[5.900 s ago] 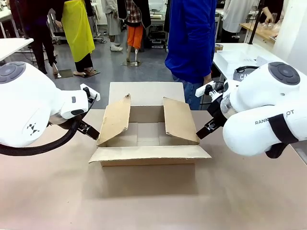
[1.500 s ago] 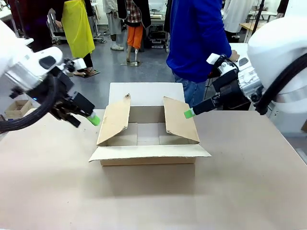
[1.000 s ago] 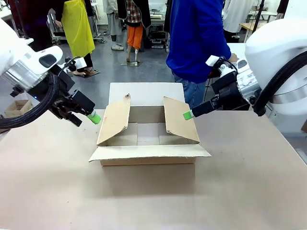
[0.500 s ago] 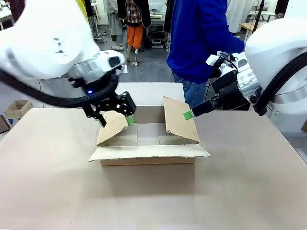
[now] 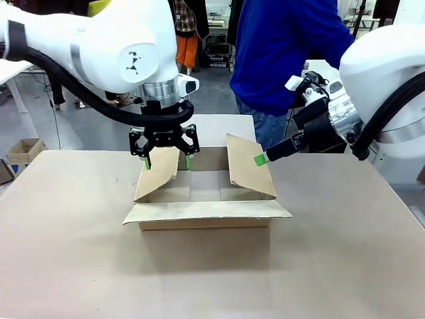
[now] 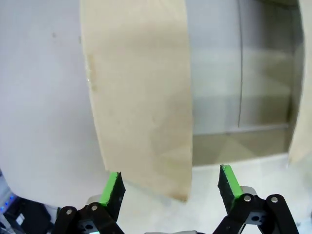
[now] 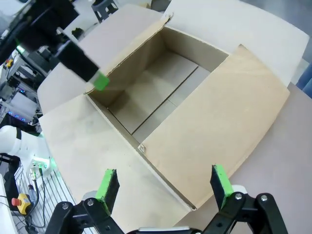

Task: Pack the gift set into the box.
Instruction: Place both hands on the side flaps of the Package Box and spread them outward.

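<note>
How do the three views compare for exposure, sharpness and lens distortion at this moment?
Front view: evenly lit and sharp, with a soft shadow under the box on the table. Left wrist view: washed out and pale, the flap ahead of the left pincer bowed by the wide lens. Right wrist view: natural colour, sharp, box edges slightly curved.

The right gripper (image 7: 163, 187) hangs with jaws spread wide. Just beyond its fingertips lies the open box (image 7: 158, 92), one flap (image 7: 219, 112) nearest.
</note>
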You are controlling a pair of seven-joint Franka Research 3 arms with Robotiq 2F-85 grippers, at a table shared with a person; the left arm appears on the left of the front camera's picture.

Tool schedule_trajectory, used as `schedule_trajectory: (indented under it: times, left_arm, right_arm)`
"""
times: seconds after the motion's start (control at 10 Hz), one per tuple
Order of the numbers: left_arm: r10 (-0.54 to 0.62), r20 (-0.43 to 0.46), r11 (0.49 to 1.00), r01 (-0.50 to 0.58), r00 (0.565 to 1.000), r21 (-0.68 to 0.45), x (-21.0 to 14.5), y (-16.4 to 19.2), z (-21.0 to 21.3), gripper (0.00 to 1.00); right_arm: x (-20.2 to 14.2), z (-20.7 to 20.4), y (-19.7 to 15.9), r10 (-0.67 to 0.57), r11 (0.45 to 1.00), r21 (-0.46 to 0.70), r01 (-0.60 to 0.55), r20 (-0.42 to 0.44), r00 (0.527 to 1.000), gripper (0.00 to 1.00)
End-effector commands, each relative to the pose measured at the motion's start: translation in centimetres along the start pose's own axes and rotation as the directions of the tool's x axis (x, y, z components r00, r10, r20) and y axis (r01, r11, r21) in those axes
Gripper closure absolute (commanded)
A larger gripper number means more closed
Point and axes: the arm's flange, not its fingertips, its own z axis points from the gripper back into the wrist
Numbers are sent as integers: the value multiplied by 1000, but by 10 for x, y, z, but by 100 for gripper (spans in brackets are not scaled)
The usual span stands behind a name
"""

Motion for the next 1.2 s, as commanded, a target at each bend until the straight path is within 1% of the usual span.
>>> schedule_trajectory:
  times: [0.0,0.2,0.3,0.6,0.7,0.9,1.1]
  left_arm:
    - [105,40,992,-108,994,61,16,-19,-11,0]
    - [169,67,977,-176,983,123,29,-21,-22,0]
    - [181,82,969,-192,980,157,33,-21,-26,0]
    - [186,145,949,-216,972,230,32,-10,-22,0]
    - [178,145,943,-211,973,258,31,-1,-17,0]
    - [174,194,943,-221,965,250,24,16,1,0]
    - [195,212,945,-242,958,220,21,37,14,0]
  right_arm:
    - [2,4,1,-11,1000,-1,11,-12,1000,0]
    - [2,4,1,-11,1000,-1,11,-12,1000,0]
    - [2,4,1,-11,1000,-1,11,-12,1000,0]
    - [2,4,1,-11,1000,-1,11,-12,1000,0]
    - [2,4,1,-11,1000,-1,11,-12,1000,0]
    - [2,4,1,-11,1000,-1,11,-12,1000,0]
    - [2,4,1,-11,1000,-1,11,-12,1000,0]
